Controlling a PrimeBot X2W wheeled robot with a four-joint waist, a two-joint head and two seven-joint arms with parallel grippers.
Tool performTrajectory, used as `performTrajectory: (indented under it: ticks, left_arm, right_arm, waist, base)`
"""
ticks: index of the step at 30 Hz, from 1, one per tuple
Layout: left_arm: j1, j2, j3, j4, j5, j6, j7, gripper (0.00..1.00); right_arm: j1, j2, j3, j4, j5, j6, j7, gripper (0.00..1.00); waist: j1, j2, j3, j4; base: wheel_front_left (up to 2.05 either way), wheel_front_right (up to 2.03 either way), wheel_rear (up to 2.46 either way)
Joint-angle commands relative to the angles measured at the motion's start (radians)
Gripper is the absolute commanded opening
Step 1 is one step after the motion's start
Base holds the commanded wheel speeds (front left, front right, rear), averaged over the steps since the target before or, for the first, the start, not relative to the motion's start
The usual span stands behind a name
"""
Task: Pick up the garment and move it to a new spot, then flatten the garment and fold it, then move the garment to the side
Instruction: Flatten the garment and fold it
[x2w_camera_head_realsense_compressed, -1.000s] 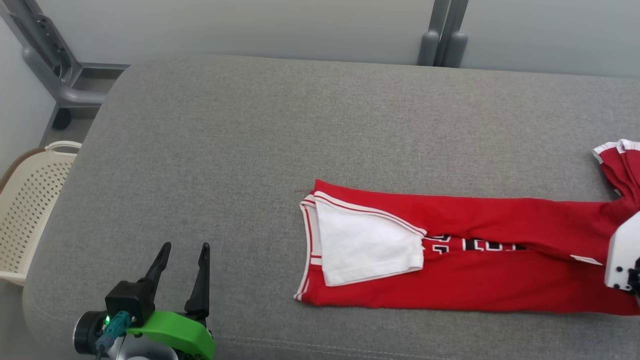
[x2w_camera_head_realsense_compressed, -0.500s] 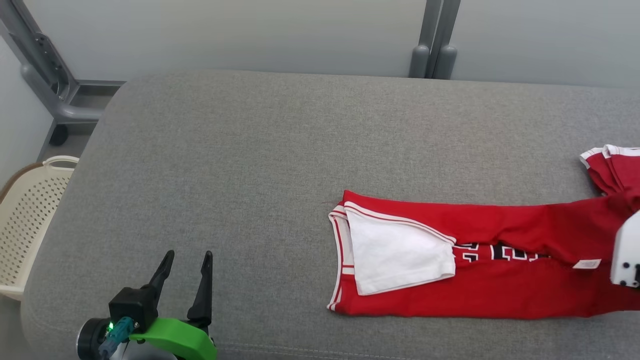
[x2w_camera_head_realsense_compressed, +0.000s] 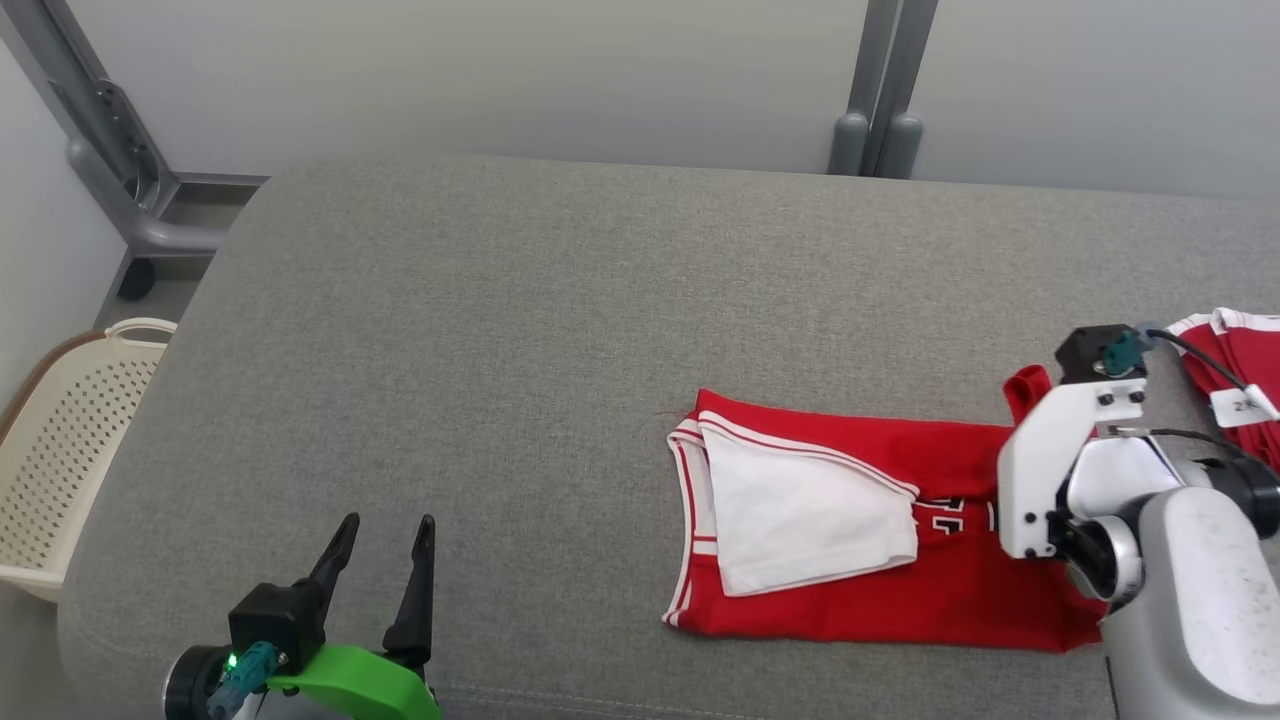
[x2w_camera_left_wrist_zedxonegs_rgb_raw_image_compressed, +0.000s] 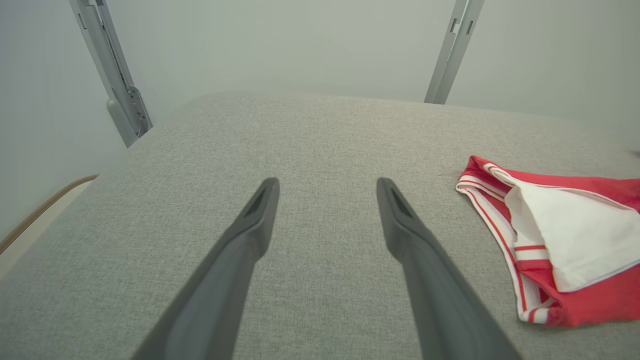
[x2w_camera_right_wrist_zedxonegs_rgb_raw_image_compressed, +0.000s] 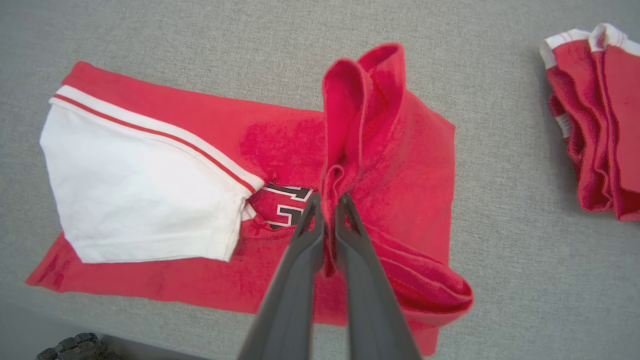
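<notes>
Two grippers: left gripper (x2w_camera_head_realsense_compressed: 388, 525) spread wide and empty, right gripper (x2w_camera_right_wrist_zedxonegs_rgb_raw_image_compressed: 327, 200) pinched tight on cloth!
Right gripper's catch: a raised fold of the red knit garment with white striped trim (x2w_camera_right_wrist_zedxonegs_rgb_raw_image_compressed: 400, 200), bunched between the dark fingers (x2w_camera_right_wrist_zedxonegs_rgb_raw_image_compressed: 300, 260).
Garment position: on the right half of the grey woven-fabric cushion (x2w_camera_head_realsense_compressed: 500, 350), near the front edge, lying lengthwise left to right.
Garment shape: right end is up off the cushion and doubled back over the middle, with a rolled loop at that end; left end lies flat.
White panel: a white cloth sleeve panel (x2w_camera_head_realsense_compressed: 800, 520) lies on the garment's left part, bordered by a red-and-white stripe.
Lettering: black-and-white lettering (x2w_camera_right_wrist_zedxonegs_rgb_raw_image_compressed: 282, 197) peeks out just beside the panel, right by the fingertips.
Left gripper's spot: low at the front-left of the cushion, fingers pointing away over bare fabric, well apart from the garment.
Second pile: a bunched red cloth with white edging (x2w_camera_right_wrist_zedxonegs_rgb_raw_image_compressed: 600, 125) sits apart at the cushion's far right.
Off the cushion: a cream perforated plastic basket (x2w_camera_head_realsense_compressed: 70, 430) at the left, grey metal posts (x2w_camera_head_realsense_compressed: 880, 100) behind.
</notes>
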Motion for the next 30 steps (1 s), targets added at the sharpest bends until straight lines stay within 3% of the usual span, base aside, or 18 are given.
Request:
performTrajectory:
  ticks: [1,16,30]
  left_arm:
    - [0.002,0.004,0.000,0.000,-0.004,-0.003,-0.001,1.00]
    - [-0.025,-0.014,-0.022,0.020,-0.006,-0.012,-0.006,1.00]
    - [-0.055,-0.028,-0.041,0.040,-0.004,-0.022,-0.011,1.00]
  right_arm:
    - [-0.011,0.000,0.003,0.005,0.003,-0.002,-0.008,0.00]
    - [-0.212,0.033,0.268,0.338,0.205,-0.001,-0.181,0.00]
    - [-0.333,0.033,0.397,0.557,0.309,-0.001,-0.299,0.00]
  waist:
    - [0.0000,-0.0001,0.000,0.004]
    - [0.0000,-0.0001,0.017,0.088]
    - [0.0000,-0.0001,0.039,0.141]
  base:
    - [0.00,0.00,0.00]
    - [0.00,0.00,0.00]
    - [0.00,0.00,0.00]
